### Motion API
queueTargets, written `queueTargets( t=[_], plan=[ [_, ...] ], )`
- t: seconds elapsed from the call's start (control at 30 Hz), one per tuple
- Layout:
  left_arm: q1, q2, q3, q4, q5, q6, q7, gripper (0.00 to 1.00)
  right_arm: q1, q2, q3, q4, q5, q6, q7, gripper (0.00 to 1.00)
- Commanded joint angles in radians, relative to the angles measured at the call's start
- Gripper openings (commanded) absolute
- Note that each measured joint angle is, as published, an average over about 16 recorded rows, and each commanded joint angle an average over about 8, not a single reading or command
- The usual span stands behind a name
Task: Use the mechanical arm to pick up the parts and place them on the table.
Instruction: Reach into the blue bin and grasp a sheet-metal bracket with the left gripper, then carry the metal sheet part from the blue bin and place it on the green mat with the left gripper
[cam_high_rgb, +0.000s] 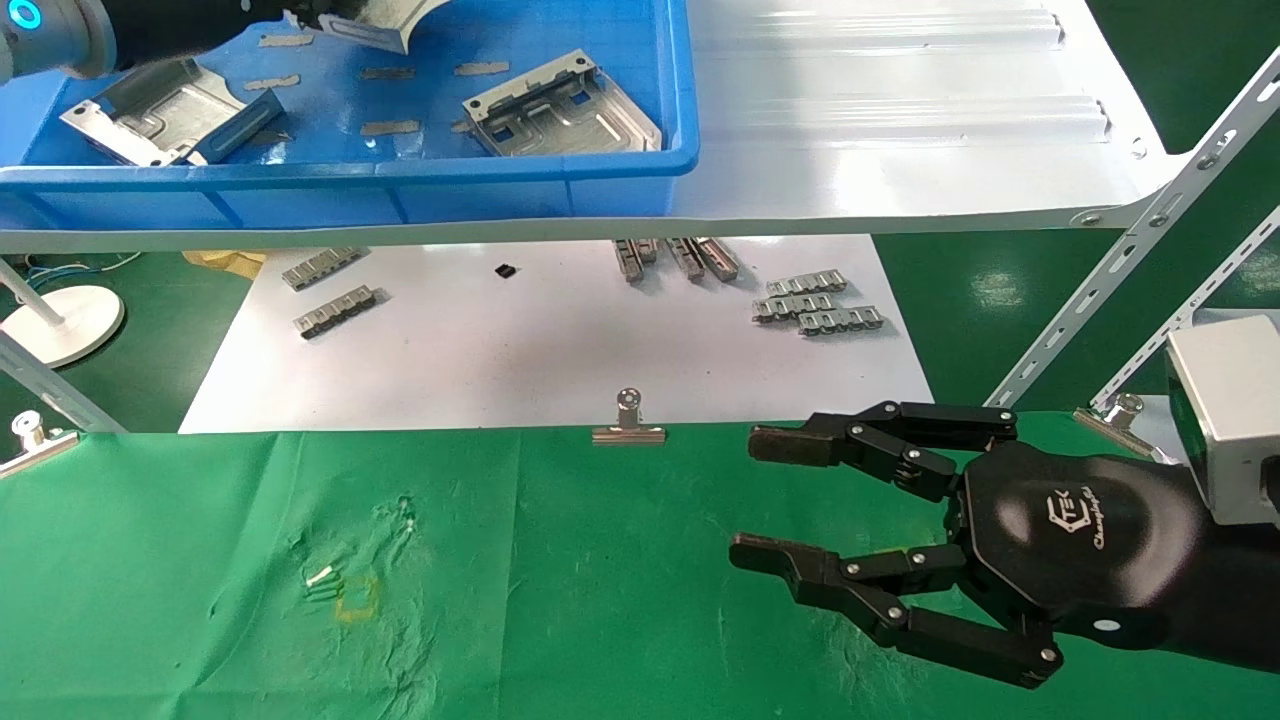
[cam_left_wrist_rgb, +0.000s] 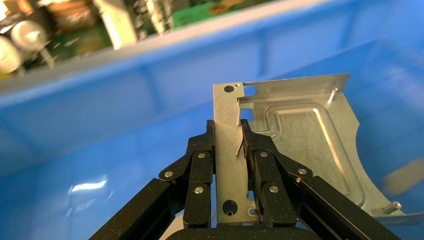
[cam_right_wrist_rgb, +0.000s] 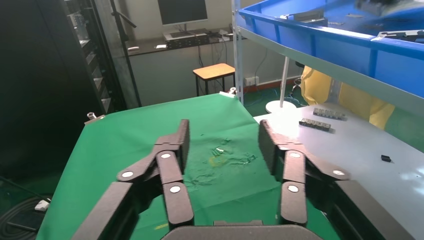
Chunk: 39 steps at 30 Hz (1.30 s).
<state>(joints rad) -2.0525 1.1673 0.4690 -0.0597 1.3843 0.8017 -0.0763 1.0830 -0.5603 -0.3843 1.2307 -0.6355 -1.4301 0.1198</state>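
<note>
My left gripper (cam_left_wrist_rgb: 228, 127) is shut on the flat edge strip of a shiny silver part (cam_left_wrist_rgb: 305, 145) and holds it above the floor of the blue tray (cam_high_rgb: 400, 170). In the head view the held part (cam_high_rgb: 385, 30) shows at the top edge, under the left arm. Two more silver parts lie in the tray, one at the left (cam_high_rgb: 150, 120) and one at the right (cam_high_rgb: 560, 105). My right gripper (cam_high_rgb: 750, 497) is open and empty, high over the right side of the green-cloth table (cam_high_rgb: 250, 560). It also shows in the right wrist view (cam_right_wrist_rgb: 222, 137).
The tray stands on a white panel (cam_high_rgb: 900, 120) raised above the table. Below it a white sheet (cam_high_rgb: 520, 350) carries grey link strips (cam_high_rgb: 815, 300). Binder clips (cam_high_rgb: 628, 420) sit on the table's far edge. Slotted metal struts (cam_high_rgb: 1130, 260) slant at the right.
</note>
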Motion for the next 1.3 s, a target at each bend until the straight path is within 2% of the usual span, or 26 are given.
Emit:
queueTargets(
  t=[0.03,0.37,0.53,0.73,1.1,1.3],
  plan=[
    [-0.007,-0.007,-0.008,-0.011,-0.012,0.029,0.007,0.0,0.0,0.0,0.0,0.0,0.0,0.0,0.0,1.0],
    [0.05,-0.143,-0.078,-0.103,-0.142,0.575,0.186,0.0,0.0,0.0,0.0,0.0,0.0,0.0,0.0,1.0],
    [0.082,-0.185,-0.085,-0.114,-0.172,0.755,0.264,0.0,0.0,0.0,0.0,0.0,0.0,0.0,0.0,1.0],
    [0.147,-0.249,-0.069,-0.201,-0.221,0.802,0.312,0.0,0.0,0.0,0.0,0.0,0.0,0.0,0.0,1.0],
    [0.394,-0.477,0.057,-0.603,-0.444,0.797,0.337,0.0,0.0,0.0,0.0,0.0,0.0,0.0,0.0,1.0],
    [0.468,-0.533,0.16,-0.644,-0.409,0.787,0.452,0.0,0.0,0.0,0.0,0.0,0.0,0.0,0.0,1.0]
  ],
)
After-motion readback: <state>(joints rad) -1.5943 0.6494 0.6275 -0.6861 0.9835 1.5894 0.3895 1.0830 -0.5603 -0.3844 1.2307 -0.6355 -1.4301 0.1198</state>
